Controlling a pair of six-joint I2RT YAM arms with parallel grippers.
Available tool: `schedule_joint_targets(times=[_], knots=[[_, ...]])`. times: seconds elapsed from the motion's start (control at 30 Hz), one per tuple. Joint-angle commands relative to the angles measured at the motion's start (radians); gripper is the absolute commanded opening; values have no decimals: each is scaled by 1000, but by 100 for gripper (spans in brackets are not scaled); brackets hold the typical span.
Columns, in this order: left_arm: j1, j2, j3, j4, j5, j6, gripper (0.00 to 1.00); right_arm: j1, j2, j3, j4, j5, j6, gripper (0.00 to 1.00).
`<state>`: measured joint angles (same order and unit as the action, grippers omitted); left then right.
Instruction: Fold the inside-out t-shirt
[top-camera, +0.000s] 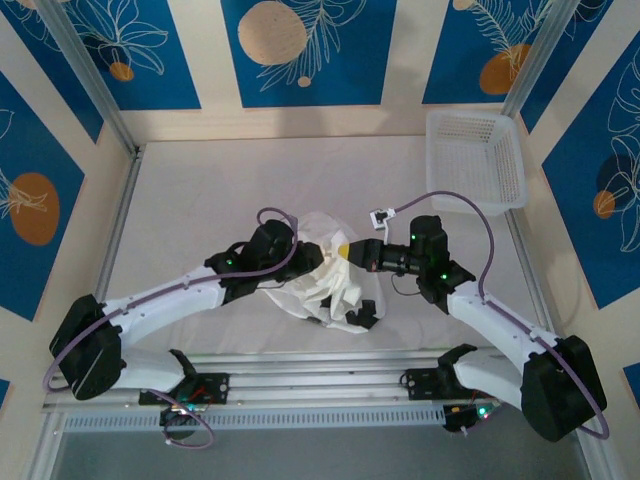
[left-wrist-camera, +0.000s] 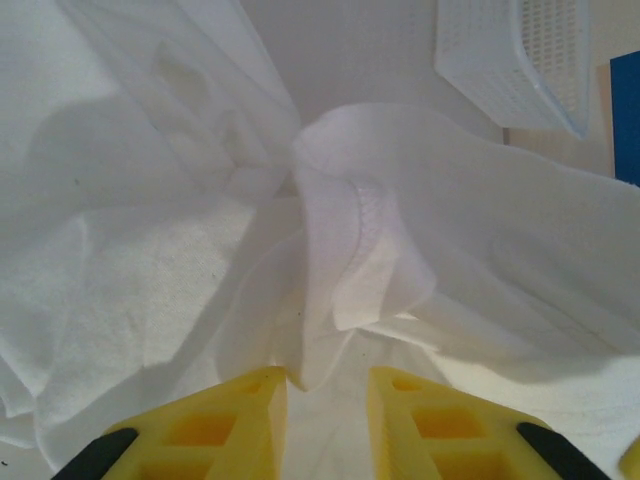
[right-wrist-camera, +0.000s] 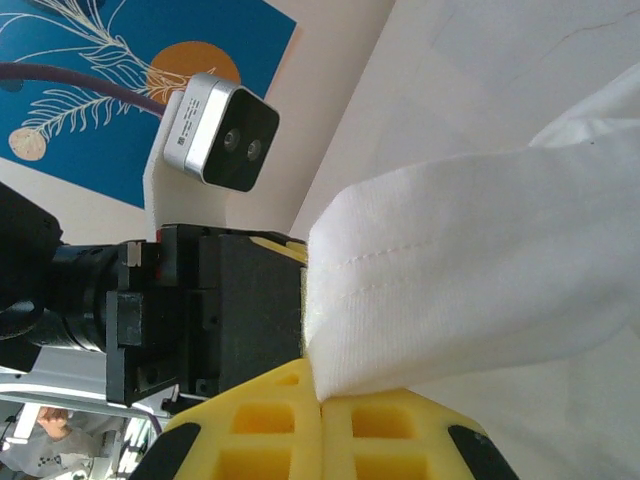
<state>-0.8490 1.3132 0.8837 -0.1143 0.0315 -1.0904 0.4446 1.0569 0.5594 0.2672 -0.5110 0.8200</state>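
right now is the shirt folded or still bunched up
Bunched up, not folded. The shirt hangs in a crumpled heap between the arms, and the right gripper is shut on a stitched hem.
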Motion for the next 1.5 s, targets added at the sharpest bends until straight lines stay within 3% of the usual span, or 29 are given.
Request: schedule_joint_targets(times=[0.0,0.53,0.73,0.83,0.93,1.07,1.17,1.3,1.47], knots=[[5,11,57,-23,-28,22,28,2,-9,-5,-14,4,4,0],[15,93,95,-121,-66,43,29,3,-34,-4,-33,10,4,0],[17,124,106,-70,-17,47,16,5,-32,-5,-32,8,7,0],[21,110,108,-54,-9,68,0,3,-33,-8,-29,5,11,0],[53,29,100,-45,32,110,0,-25,-32,-37,1,-6,22,0],[116,-134,66,3,154,114,0,-148,14,-117,90,-71,54,0],[148,-164,20,71,287,53,0,-178,21,-106,-3,-59,-13,15],[148,-152,-12,53,307,87,0,-178,-60,-120,-43,-40,-20,36],[148,-131,-34,74,353,121,0,-141,-259,-141,-171,118,-78,46]])
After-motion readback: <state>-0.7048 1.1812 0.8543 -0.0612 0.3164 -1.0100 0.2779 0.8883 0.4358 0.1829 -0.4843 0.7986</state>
